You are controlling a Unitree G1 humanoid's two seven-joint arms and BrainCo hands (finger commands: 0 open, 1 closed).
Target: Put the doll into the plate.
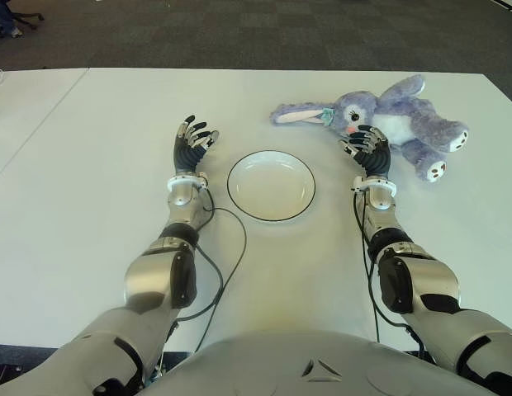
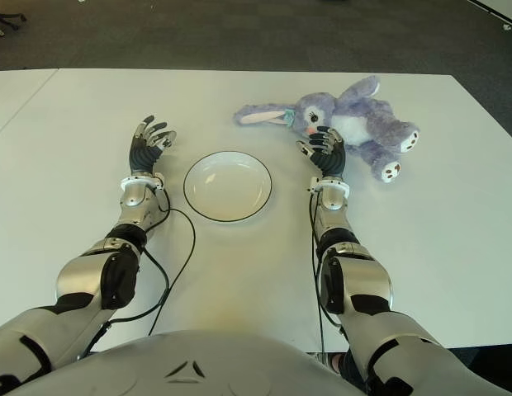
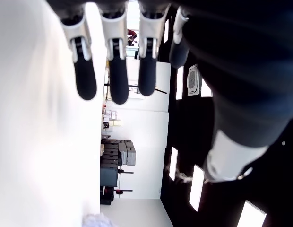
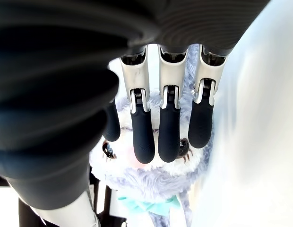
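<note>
Doll [image 1: 380, 122] lies on its side on the table [image 1: 91, 165], right of the plate [image 1: 271, 185] and apart from it, ears trailing toward the plate. We have our right hand [image 1: 367, 147] just before its face, fingers [image 4: 169, 135] extended and spread, nothing gripped; we judge this the approach to a grasp of head or body. Our left hand [image 1: 192, 142] shows left of the plate, fingers loose and empty, clear of the rim so the doll's path stays free.

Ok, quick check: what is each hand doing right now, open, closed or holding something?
Left hand: open, holding nothing, left of the white round plate.
Right hand: open, at the purple plush rabbit doll, not grasping it.
</note>
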